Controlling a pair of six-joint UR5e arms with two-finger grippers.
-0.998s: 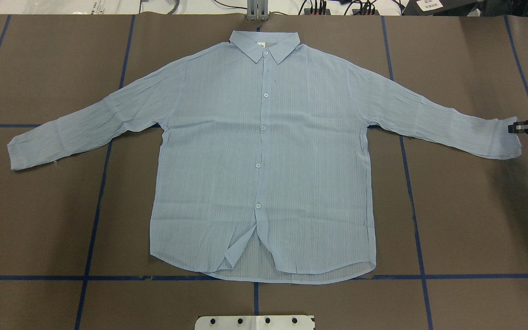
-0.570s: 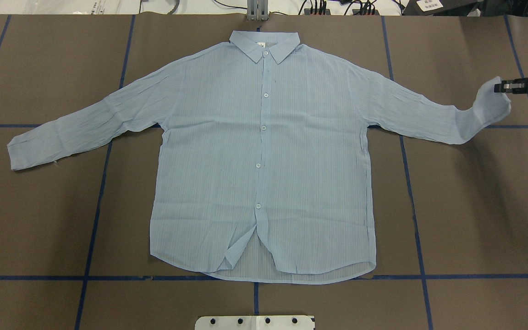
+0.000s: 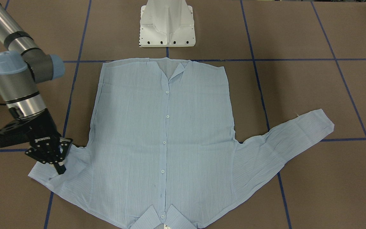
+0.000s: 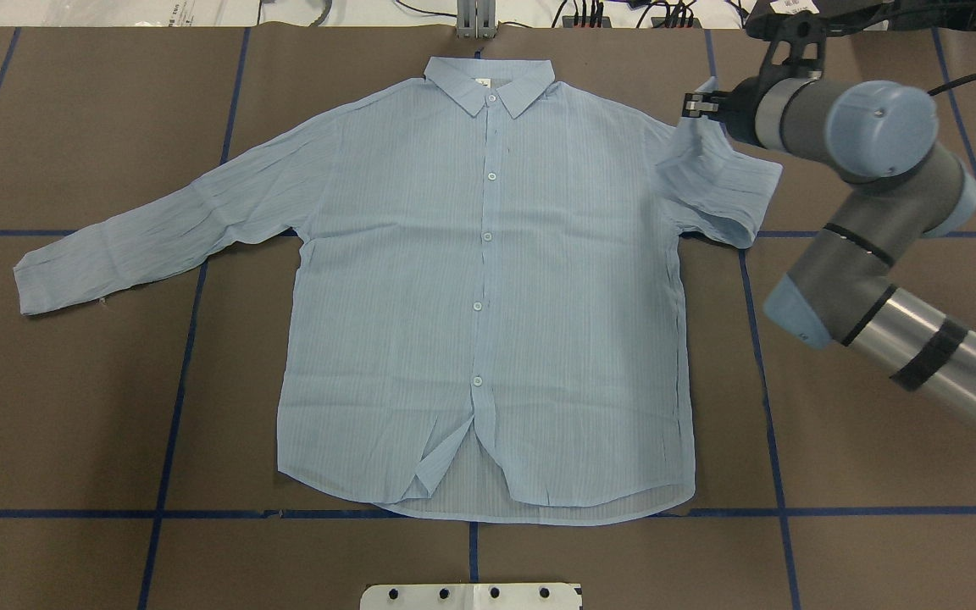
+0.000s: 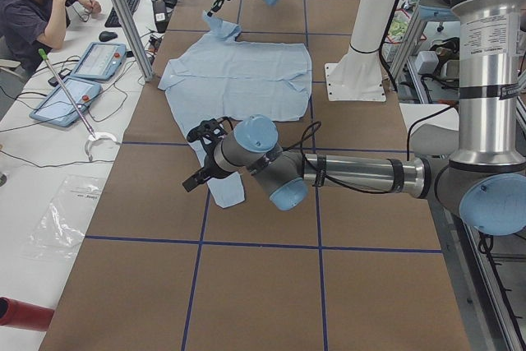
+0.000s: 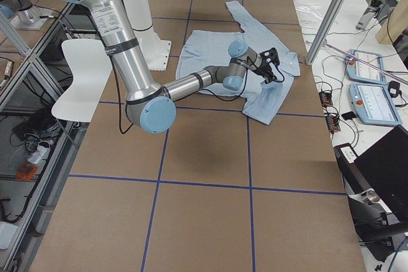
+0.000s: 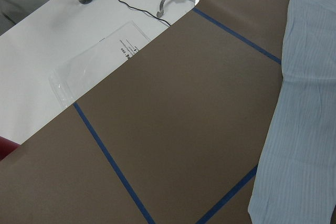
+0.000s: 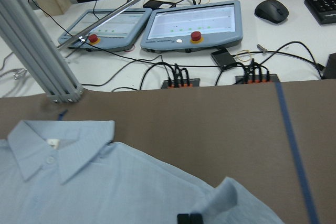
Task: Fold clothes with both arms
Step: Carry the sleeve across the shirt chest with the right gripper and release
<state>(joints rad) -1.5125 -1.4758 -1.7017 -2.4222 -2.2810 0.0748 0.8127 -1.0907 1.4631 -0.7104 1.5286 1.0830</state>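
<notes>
The pale-blue shirt lies flat, buttons up, with its collar at the far side. My right gripper is shut on the right sleeve's cuff and holds it up near the right shoulder. That sleeve is doubled back on itself. The right wrist view shows the black fingertips pinched on the fabric. The left sleeve lies stretched out flat. My left gripper hovers by the left cuff, seen only in the exterior left view; I cannot tell if it is open or shut.
The white pedestal base stands at the near edge behind the hem. Blue tape lines cross the brown table cover. Beyond the far edge are control tablets, cables, an aluminium post and a seated person.
My right gripper has lifted the right cuff off the table and carried it left and toward the far side, doubling the sleeve back to the shoulder. The right arm has swung into the overhead view.
</notes>
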